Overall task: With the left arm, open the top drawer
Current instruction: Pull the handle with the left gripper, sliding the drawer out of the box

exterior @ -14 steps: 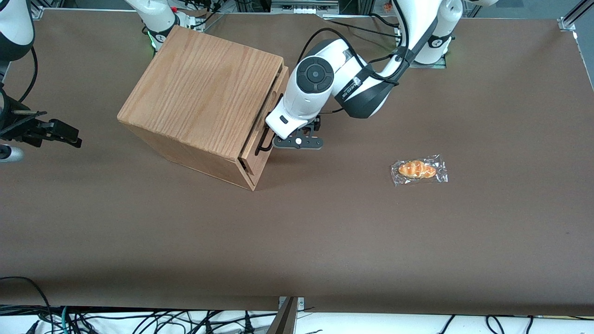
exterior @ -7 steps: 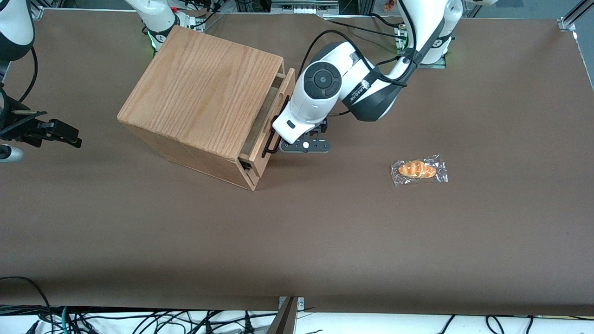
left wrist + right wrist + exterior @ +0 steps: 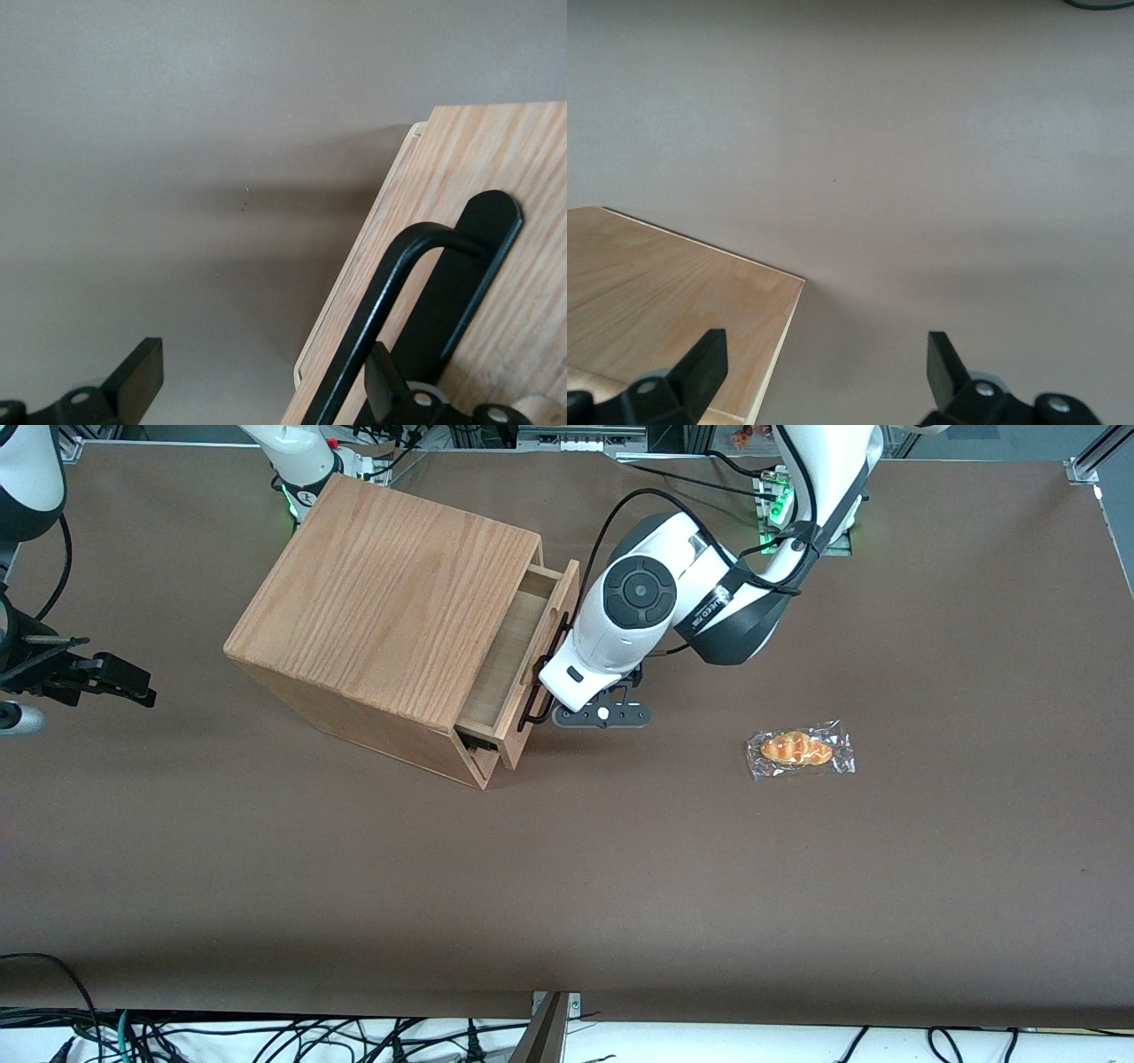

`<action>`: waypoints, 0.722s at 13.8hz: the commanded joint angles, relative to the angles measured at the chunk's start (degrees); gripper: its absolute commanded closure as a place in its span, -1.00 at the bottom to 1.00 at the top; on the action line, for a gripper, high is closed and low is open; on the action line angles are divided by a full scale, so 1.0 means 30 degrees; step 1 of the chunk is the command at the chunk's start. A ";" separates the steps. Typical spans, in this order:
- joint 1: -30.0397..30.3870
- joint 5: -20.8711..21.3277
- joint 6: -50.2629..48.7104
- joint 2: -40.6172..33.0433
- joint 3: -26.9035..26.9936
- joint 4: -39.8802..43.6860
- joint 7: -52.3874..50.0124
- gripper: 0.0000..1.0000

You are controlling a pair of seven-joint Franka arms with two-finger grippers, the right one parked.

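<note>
The top drawer (image 3: 512,657) stands partly pulled out of the oak-grain cabinet (image 3: 390,593), and its light-wood inside shows. A thin black wire handle (image 3: 542,686) runs across the drawer front (image 3: 532,257). The left arm (image 3: 633,615) reaches down in front of the drawer, its black gripper bar (image 3: 602,715) close to the handle. In the left wrist view the gripper (image 3: 261,376) is open. One finger (image 3: 385,390) sits hooked between the handle (image 3: 381,301) and the drawer front. The other finger (image 3: 137,376) hangs over bare table.
A wrapped bread roll (image 3: 800,749) lies on the brown table (image 3: 567,886) toward the working arm's end, apart from the arm. The parked arm's black gripper (image 3: 84,675) hovers at its own end. A corner of the cabinet top (image 3: 673,301) shows in the right wrist view.
The drawer has slid out from barely ajar to well open. The left arm and its gripper have moved with the handle, away from the cabinet toward the working arm's end.
</note>
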 commanded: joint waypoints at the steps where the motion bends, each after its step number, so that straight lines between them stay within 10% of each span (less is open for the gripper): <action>1: 0.0101 0.0351 -0.0413 -0.0344 0.0025 -0.0271 0.0330 -1.00; 10: 0.0921 0.0351 -0.0823 -0.0548 0.0054 -0.0273 0.0243 -1.00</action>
